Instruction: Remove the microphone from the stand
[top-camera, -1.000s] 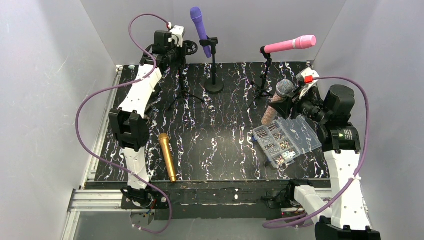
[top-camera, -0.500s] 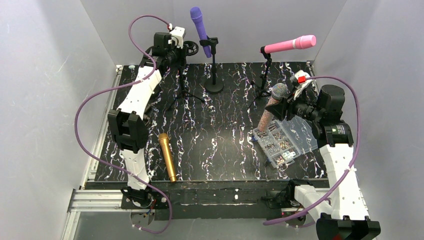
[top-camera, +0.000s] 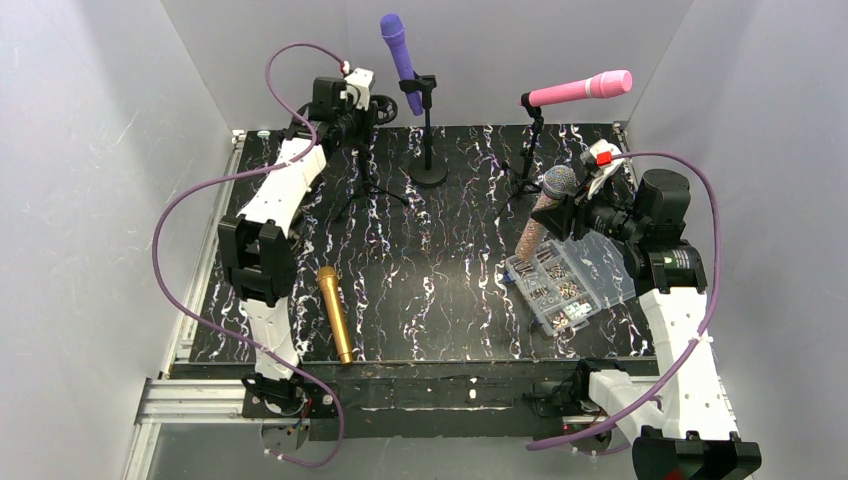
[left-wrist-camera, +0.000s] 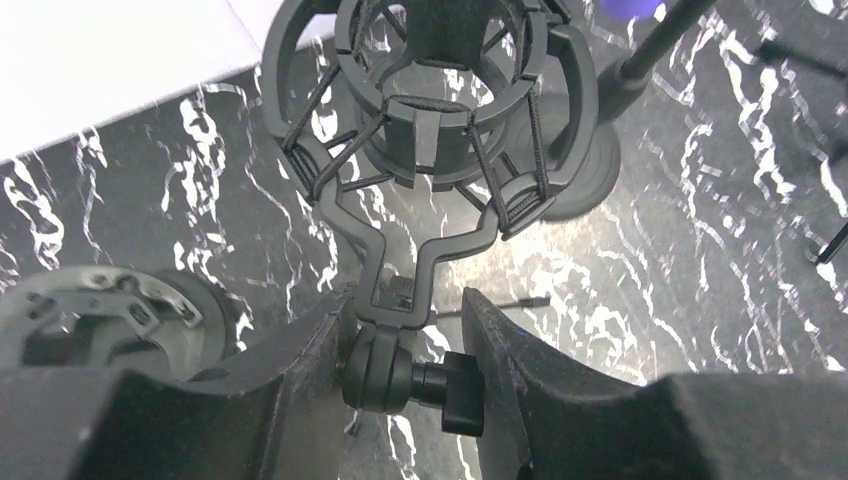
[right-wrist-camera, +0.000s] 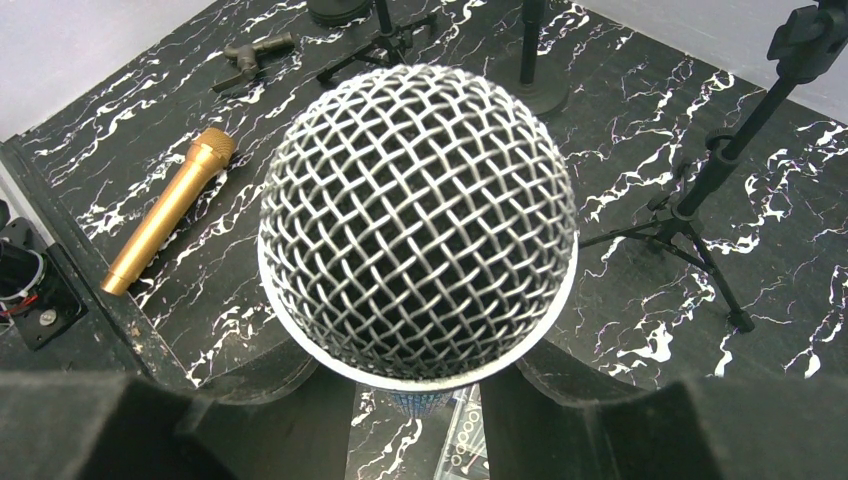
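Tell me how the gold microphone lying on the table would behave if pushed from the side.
The gold microphone is a round tube lying flat on the table, so a sideways push would probably roll it. Its head looks wider than its handle, so it may curve instead of rolling straight. It seems rigid and smooth, perhaps slippery.

left tool (left-wrist-camera: 405, 300) | straddles swivel joint under shock mount (left-wrist-camera: 440, 110) | black marbled table (left-wrist-camera: 700, 230) below
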